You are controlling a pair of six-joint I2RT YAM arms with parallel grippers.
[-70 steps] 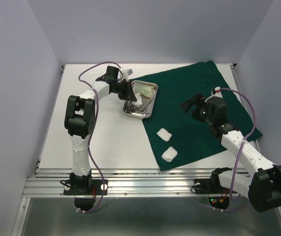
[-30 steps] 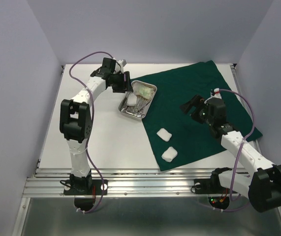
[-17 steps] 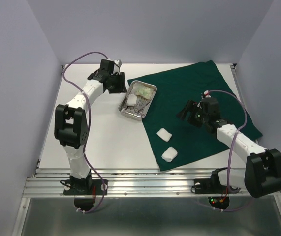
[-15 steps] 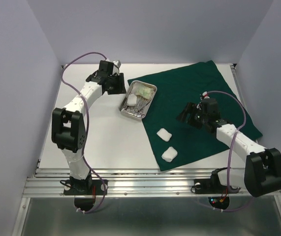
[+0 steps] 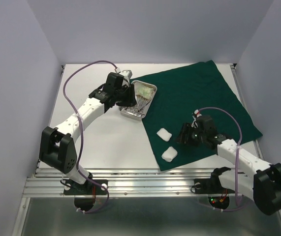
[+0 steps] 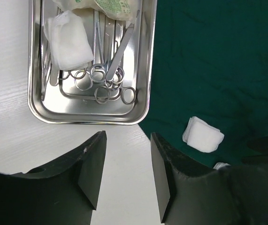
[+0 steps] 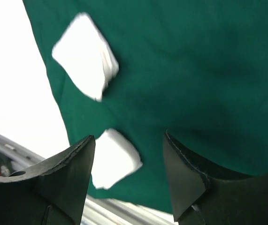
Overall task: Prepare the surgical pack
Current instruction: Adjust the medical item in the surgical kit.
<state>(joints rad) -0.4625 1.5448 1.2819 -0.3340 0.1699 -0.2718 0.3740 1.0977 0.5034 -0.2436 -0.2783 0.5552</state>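
Left arm, change: over the last second the left gripper (image 6: pixel 126 173) swings in from beside the tray's far-left corner to hang over the tray's near end.
Left jaws: apart, nothing between them, clear of the metal.
Right arm, change: the right gripper (image 7: pixel 129 176) travels from mid-drape down toward the near edge of the cloth.
Right jaws: apart and empty, with both loose pads just ahead in the wrist view.
Unmoved: drape and the two loose pads sit where they sat two seconds ago.
Reading: loading looks partly done; my judgement is that the right arm is lining up on a loose pad while the left stands by at the tray.
Drape (image 5: pixel 199 93): one, dark green, flat on the table (image 5: pixel 106 142), right half.
Tray (image 6: pixel 87 121): one, steel, straddling the drape's left edge, partly on bare table.
Gauze: three counted. One, the tray pad (image 6: pixel 68 40), lies inside at the left. Two lie on the drape near its front corner, well apart from the tray: far pad (image 5: pixel 164 133) and near pad (image 5: pixel 169 154). No fourth made out.
Forceps (image 6: pixel 106 75): in the tray, ring handles overlapping; more than one instrument, exact number not resolvable.
Packet (image 6: pixel 112 5): one, pale, at the tray's far end, cut off by the frame.
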